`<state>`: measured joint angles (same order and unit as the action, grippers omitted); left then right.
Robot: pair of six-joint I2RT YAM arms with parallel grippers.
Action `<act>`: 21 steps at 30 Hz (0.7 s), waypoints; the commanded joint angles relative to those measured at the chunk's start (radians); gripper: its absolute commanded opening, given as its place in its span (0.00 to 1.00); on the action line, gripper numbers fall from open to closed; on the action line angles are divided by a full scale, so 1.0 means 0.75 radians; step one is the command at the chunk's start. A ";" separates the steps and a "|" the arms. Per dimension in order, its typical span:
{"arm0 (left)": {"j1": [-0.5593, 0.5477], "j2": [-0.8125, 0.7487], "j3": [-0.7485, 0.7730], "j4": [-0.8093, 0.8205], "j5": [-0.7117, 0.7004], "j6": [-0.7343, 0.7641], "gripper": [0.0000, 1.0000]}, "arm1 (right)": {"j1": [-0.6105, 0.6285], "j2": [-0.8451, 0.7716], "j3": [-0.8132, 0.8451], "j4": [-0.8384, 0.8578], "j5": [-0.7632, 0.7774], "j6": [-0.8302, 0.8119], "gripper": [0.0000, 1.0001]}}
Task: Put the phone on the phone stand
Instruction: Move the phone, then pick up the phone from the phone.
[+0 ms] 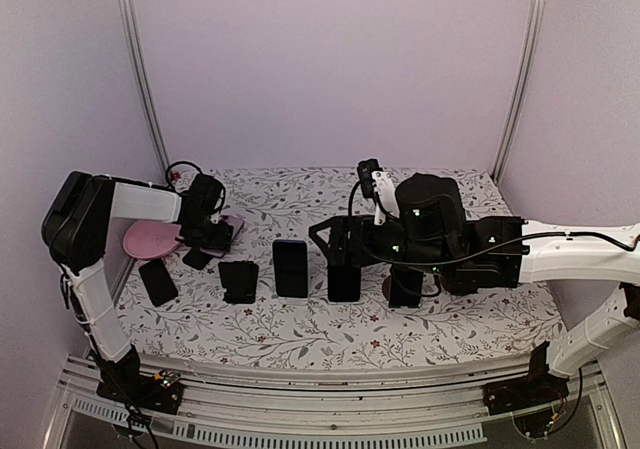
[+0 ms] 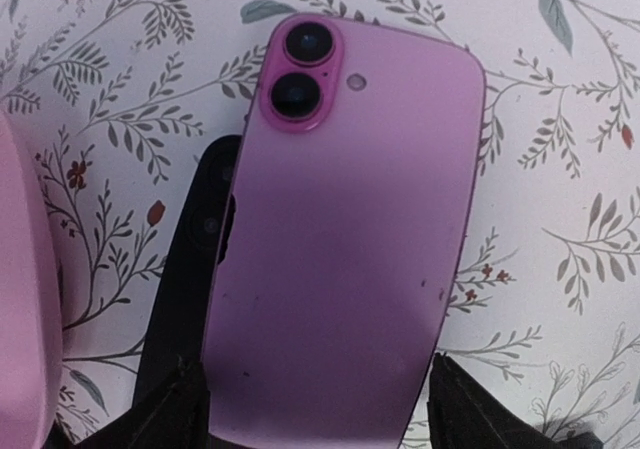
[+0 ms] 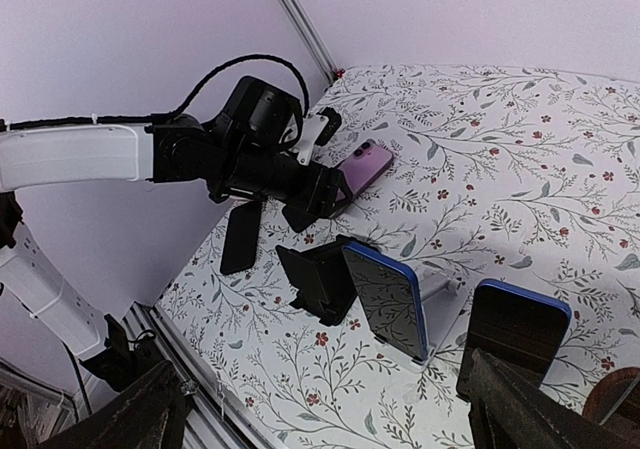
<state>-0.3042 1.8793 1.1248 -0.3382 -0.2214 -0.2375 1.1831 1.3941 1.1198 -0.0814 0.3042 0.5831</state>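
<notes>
A pink-purple phone (image 2: pixel 345 239) with two rear cameras lies back up between my left gripper's (image 2: pixel 318 414) fingers (image 2: pixel 175 409). The jaws are opening at its long edges near its bottom end. It overlaps a black phone (image 2: pixel 190 269) on the floral cloth. In the top view the left gripper (image 1: pixel 207 224) is at the far left with the pink phone (image 1: pixel 231 227). An empty black phone stand (image 1: pixel 238 279) stands in front of it and also shows in the right wrist view (image 3: pixel 320 274). My right gripper (image 3: pixel 330 404) is open, empty, hovering mid-table (image 1: pixel 335 241).
A pink dish (image 1: pixel 150 239) lies left of the left gripper. Two black phones (image 1: pixel 157 281) lie flat near it. Three dark phones on stands (image 1: pixel 291 267) line the middle; two with blue edges (image 3: pixel 385 299) are close before the right gripper. Walls close in behind.
</notes>
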 commanded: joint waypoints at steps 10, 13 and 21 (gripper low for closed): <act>0.061 0.058 0.151 -0.083 0.056 0.062 0.97 | -0.006 -0.075 -0.007 -0.014 0.008 -0.011 0.99; 0.075 0.100 0.191 -0.102 0.093 0.088 0.97 | -0.007 -0.095 -0.020 -0.019 0.017 -0.007 0.99; 0.077 0.216 0.216 -0.129 0.140 0.112 0.96 | -0.007 -0.106 -0.031 -0.025 0.020 -0.003 0.99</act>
<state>-0.2539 2.0071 1.2774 -0.3916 -0.1486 -0.1677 1.1831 1.3373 1.1133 -0.0902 0.3042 0.5827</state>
